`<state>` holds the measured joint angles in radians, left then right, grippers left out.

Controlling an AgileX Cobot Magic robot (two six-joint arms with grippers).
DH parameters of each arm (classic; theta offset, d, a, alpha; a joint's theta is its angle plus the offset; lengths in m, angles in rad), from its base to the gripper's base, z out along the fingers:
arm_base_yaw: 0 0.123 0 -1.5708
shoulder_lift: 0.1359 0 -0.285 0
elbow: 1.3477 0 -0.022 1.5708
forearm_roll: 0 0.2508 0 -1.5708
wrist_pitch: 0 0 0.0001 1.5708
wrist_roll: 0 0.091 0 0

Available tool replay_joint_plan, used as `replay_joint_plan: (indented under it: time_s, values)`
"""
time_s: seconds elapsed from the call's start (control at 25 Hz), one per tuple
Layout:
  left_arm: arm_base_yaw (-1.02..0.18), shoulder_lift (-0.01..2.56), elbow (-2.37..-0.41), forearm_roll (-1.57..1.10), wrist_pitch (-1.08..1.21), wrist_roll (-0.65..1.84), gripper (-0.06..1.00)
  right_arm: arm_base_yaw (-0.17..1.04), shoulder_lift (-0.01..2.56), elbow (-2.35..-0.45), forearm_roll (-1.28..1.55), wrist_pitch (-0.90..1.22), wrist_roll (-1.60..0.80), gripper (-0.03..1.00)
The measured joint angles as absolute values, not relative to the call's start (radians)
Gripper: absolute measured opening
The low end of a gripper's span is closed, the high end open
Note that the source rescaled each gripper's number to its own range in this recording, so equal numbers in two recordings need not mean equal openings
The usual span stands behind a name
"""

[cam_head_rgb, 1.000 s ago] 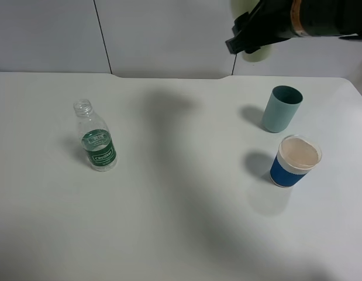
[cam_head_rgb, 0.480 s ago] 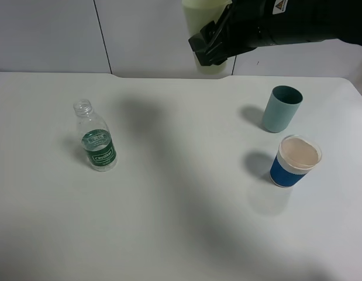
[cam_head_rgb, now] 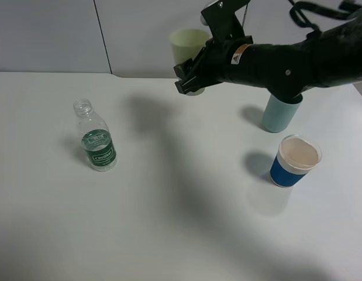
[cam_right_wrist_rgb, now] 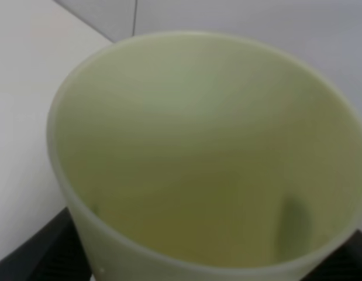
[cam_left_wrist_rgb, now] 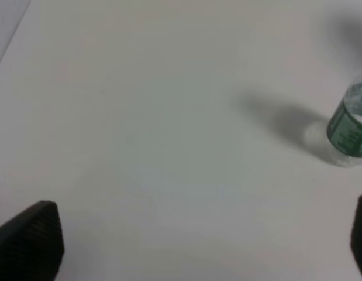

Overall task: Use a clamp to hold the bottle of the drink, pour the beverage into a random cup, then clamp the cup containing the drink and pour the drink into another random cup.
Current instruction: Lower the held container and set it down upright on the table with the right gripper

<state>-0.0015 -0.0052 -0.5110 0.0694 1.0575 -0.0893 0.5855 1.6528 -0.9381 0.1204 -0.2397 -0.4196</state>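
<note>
Upright, yellow-green cup (cam_head_rgb: 189,48) in right claw (cam_head_rgb: 192,79).

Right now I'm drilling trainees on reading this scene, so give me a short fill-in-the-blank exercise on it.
1. The right gripper holds the pale yellow-green ____ in the air.
2. The capless bottle has a ____ label.
3. The teal tumbler stands behind the white cup with the ____ band.
4. The left gripper is ____ and holds nothing.

Missing words: tumbler; green; blue; open
</note>
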Motion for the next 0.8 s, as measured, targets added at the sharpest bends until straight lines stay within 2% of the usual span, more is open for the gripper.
replay_joint_plan:
  time_s: [0.44, 0.8]
  values:
    - [-0.002, -0.005, -0.511, 0.069, 1.058, -0.089, 1.00, 0.586, 1.942, -0.938, -0.018, -0.552, -0.237, 0.00]
    - [-0.002, -0.005, -0.511, 0.069, 1.058, -0.089, 1.00, 0.586, 2.058, -0.939, -0.064, -0.644, -0.230, 0.00]
